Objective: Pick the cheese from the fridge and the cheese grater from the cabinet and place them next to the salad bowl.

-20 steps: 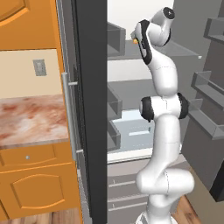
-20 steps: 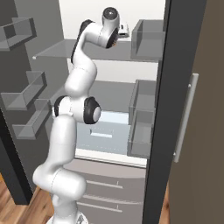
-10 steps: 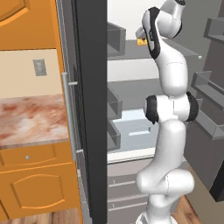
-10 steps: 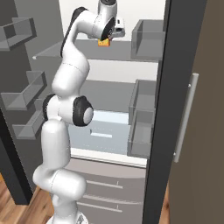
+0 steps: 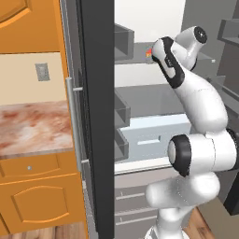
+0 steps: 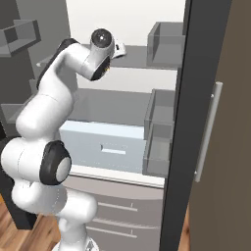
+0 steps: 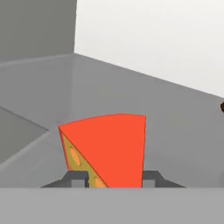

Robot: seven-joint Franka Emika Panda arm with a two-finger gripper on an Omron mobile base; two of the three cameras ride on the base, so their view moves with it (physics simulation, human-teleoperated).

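My gripper (image 7: 113, 177) is shut on the cheese (image 7: 109, 148), a wedge with a red rind face and a yellow holed side, held between the two dark fingertips (image 7: 76, 177). Grey fridge shelf lies under and behind it in the hand view. In the left base view the cheese (image 5: 149, 52) peeks out as a red-yellow speck beside the hand, at the upper shelf of the open fridge (image 5: 98, 116). From the right base side the hand (image 6: 119, 49) sits at that same shelf level of the fridge (image 6: 98, 105), with the arm folded in front.
A pale drawer (image 5: 154, 135) sits below the shelves. Grey door bins (image 6: 159, 132) line the dark door edge (image 6: 188, 122). A dark brown lump (image 7: 222, 106) shows at the hand view's right edge. An orange cabinet (image 5: 28, 18) hangs over a marbled counter (image 5: 32, 128) on the left.
The arm has folded down from its raised reach, its upper links now lower and bent in front of the shelves. The hand has dropped slightly, and the cheese stays in the grip.
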